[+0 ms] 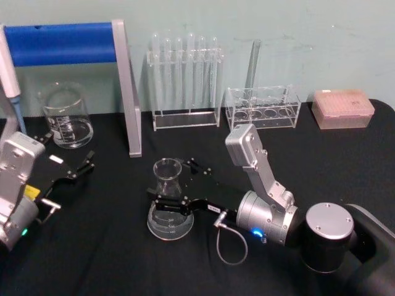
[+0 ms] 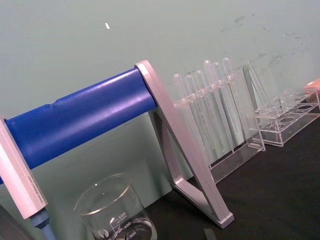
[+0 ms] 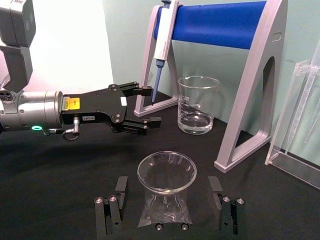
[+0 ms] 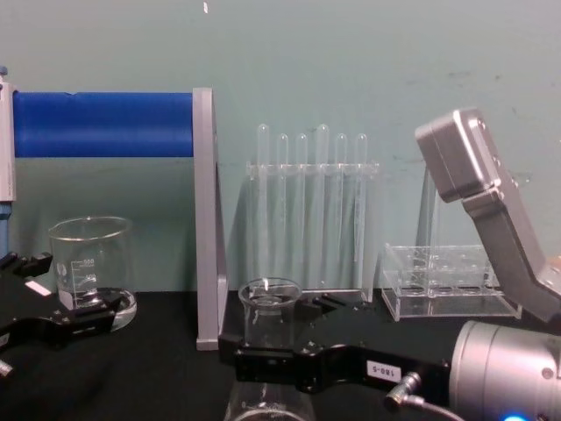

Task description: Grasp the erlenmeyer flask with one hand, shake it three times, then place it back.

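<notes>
The right claw (image 1: 168,196) straddles the erlenmeyer flask's (image 1: 168,203) neck, fingers spread wide and apparently not gripping; the flask stands on the black desk (image 1: 123,259). Closing off-centre could tip the glass. Beyond the flask, the left claw (image 1: 74,165) idles open beside the beaker (image 1: 65,116).

A plain pale green wall (image 4: 351,61) closes the scene behind, matte and lightly scuffed, with 1 small white fleck high up. Against its foot runs a table covered in flat black cloth (image 1: 111,246), which meets the wall in a straight edge. The light is even and soft, throwing faint shadows of the stands onto the wall.
</notes>
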